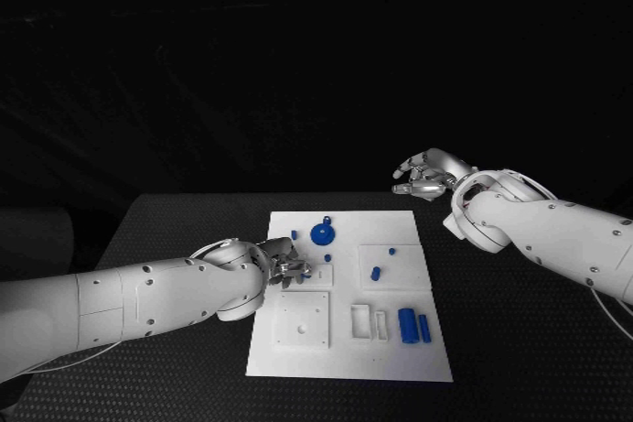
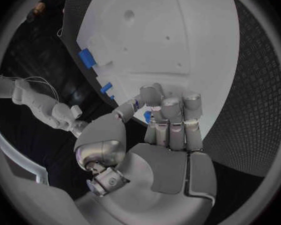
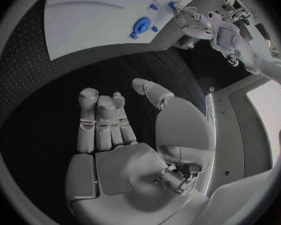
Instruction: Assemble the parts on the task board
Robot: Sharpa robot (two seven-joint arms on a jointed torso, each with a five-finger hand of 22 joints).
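The white task board lies in the middle of the table. My left hand hovers over the board's left edge and pinches a small blue part between thumb and fingers. A blue round disc with a knob sits near the board's far edge. Three small blue pegs are spread over the board's middle, and two blue blocks stand side by side at its near right. My right hand hangs above the table beyond the board's far right corner, its fingers partly curled and nothing in them.
Raised white frames and recesses sit on the board's near half. The black table runs bare to the left and right of the board. The blue disc and my left hand show in the right wrist view.
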